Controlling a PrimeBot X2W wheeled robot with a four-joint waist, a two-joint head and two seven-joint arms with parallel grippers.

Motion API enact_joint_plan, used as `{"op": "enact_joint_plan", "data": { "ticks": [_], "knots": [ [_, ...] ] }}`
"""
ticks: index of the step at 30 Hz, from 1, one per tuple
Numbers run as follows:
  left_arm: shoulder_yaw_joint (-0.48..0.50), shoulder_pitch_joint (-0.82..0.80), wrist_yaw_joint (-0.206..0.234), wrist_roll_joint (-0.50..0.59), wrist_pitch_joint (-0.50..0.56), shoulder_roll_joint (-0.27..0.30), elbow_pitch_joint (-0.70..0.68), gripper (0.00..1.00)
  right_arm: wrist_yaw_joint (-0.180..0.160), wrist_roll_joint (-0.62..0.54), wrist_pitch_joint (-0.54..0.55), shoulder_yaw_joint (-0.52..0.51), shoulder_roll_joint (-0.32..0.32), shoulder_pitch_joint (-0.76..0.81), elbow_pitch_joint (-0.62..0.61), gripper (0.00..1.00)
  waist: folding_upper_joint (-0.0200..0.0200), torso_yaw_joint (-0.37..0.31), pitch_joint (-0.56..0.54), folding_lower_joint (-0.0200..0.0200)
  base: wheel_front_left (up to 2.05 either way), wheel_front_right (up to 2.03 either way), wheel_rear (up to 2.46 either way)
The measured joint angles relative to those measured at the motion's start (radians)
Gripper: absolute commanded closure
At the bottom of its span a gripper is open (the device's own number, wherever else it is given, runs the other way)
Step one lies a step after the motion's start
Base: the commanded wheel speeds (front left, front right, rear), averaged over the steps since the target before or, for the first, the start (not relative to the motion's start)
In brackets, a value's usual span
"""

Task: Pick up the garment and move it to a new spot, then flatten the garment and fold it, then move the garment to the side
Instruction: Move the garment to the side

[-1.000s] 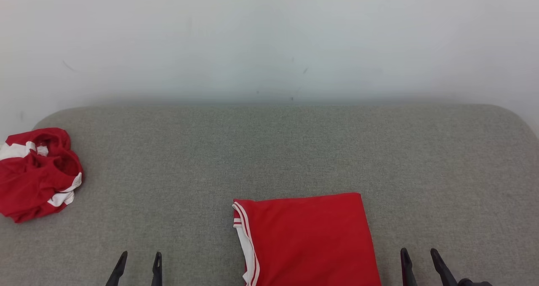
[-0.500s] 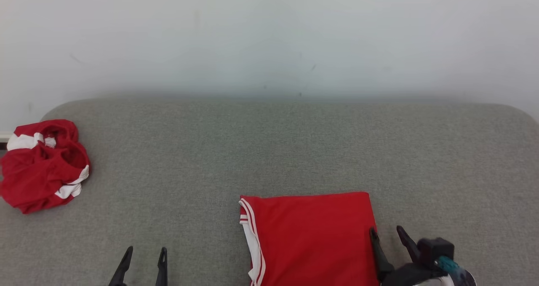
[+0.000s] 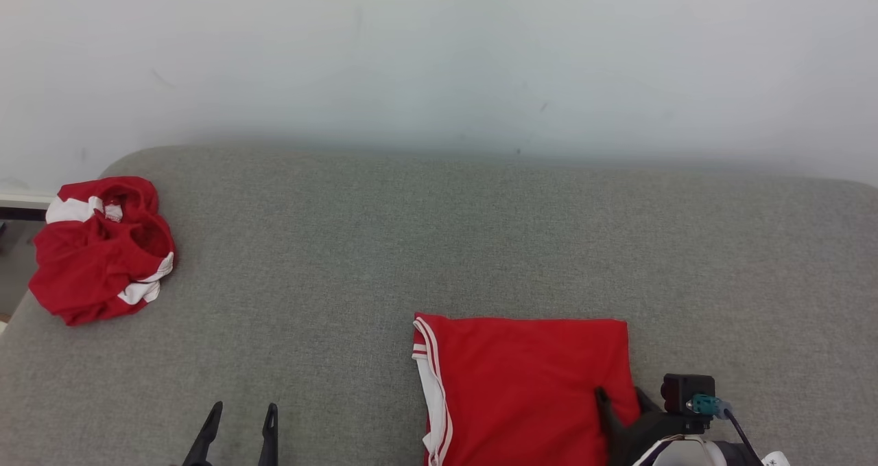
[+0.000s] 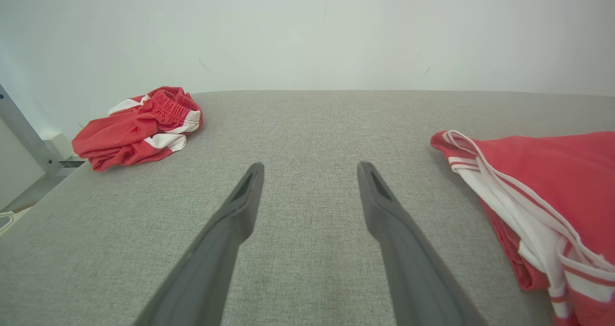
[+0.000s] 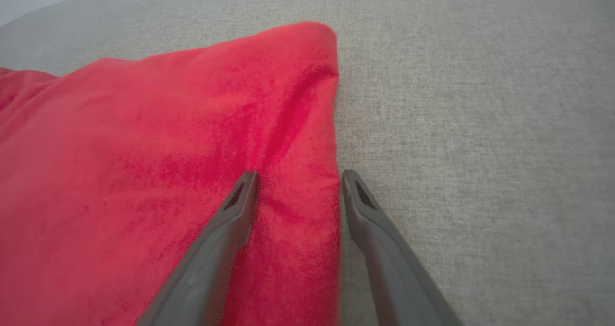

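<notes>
The garment (image 3: 521, 383) is red with white striped trim and lies folded flat at the near middle of the grey padded table (image 3: 439, 246). My right gripper (image 3: 621, 401) straddles its right edge with the jaws still apart. In the right wrist view the left fingertip (image 5: 242, 191) presses on the garment (image 5: 168, 148) and dents it, while the other finger rests on the grey surface just beside the edge, so a strip of fabric lies inside the right gripper (image 5: 299, 175). My left gripper (image 3: 245, 411) hovers open over bare table, left of the garment (image 4: 543, 172), as the left gripper (image 4: 311, 167) shows.
A second red-and-white piece of clothing (image 3: 103, 257) lies crumpled at the table's far left corner, also seen as a crumpled heap (image 4: 139, 129). A white wall stands behind the table. A metal frame post (image 4: 24, 134) is beyond the left edge.
My right gripper has moved left and forward from the bare table onto the garment's right edge, its jaws narrowing a little. The head camera has turned slightly. The left gripper stays put.
</notes>
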Motion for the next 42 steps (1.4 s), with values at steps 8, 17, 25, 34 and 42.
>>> {"op": "enact_joint_plan", "data": {
  "ticks": [8, 17, 25, 34, 42],
  "knots": [
    [0.02, 0.0, 0.0, -0.009, 0.0, -0.004, -0.007, 0.0, 0.0, 0.063, -0.028, 0.085, -0.003, -0.034, 0.007, 1.0, 0.0001, -0.027, 0.001, 0.0, 0.0, 0.0, 0.0],
    [0.024, -0.016, 0.0, -0.022, 0.0, -0.007, -0.036, 0.0, 0.0, 0.035, -0.041, 0.156, -0.162, -0.176, -0.038, 1.0, 0.0, -0.088, 0.032, 0.0, 0.0, 0.0, 0.0],
    [0.02, -0.084, 0.0, -0.017, 0.0, 0.034, -0.068, 0.0, 0.0, 0.026, -0.04, 0.224, -0.301, -0.38, -0.05, 1.0, 0.0001, -0.134, 0.134, 0.0001, 0.0, 0.0, 0.0],
    [0.021, -0.145, 0.0, -0.016, 0.0, 0.08, -0.101, 0.0, 0.0, 0.029, -0.027, 0.264, -0.435, -0.534, -0.002, 1.0, 0.0002, -0.166, 0.267, 0.0003, 0.0, 0.0, 0.0],
    [0.037, -0.161, 0.0, -0.015, 0.0, 0.1, -0.127, 0.0, 0.0, 0.046, -0.011, 0.27, -0.513, -0.628, 0.043, 1.0, 0.0001, -0.181, 0.336, 0.0003, 0.0, 0.0, 0.0]
  ]
}}
